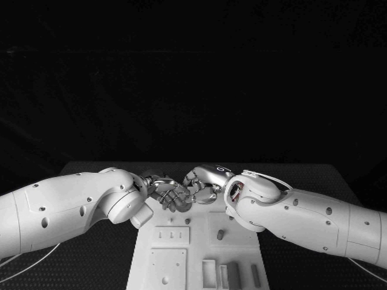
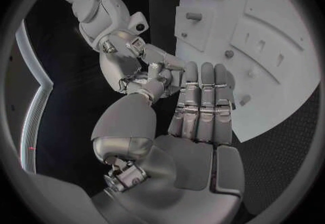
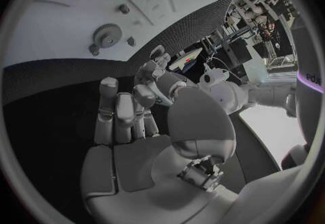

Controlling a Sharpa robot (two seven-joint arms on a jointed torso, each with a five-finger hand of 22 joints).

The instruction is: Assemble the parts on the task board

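Note:
The white task board (image 1: 193, 257) lies in the middle of the table. My left hand (image 1: 165, 193) and right hand (image 1: 207, 183) meet fingertip to fingertip just above its far end. In the left wrist view the left hand (image 2: 202, 110) has its fingers straight and together over the board's edge (image 2: 271, 99), and its thumb reaches up to the right hand's fingertips (image 2: 162, 64). In the right wrist view the right hand (image 3: 122, 118) has its fingers half curled against the left hand (image 3: 157, 69). Whether a part sits between the fingertips is hidden. A grey gear (image 3: 107, 34) stands on the board.
Short pegs (image 2: 194, 16) and a small round stud (image 1: 219, 234) stand in the board. Upright blocks (image 1: 232, 273) sit at its near end, beside rectangular recesses (image 1: 172, 234). Black table mat (image 1: 98, 254) flanks the board on both sides.

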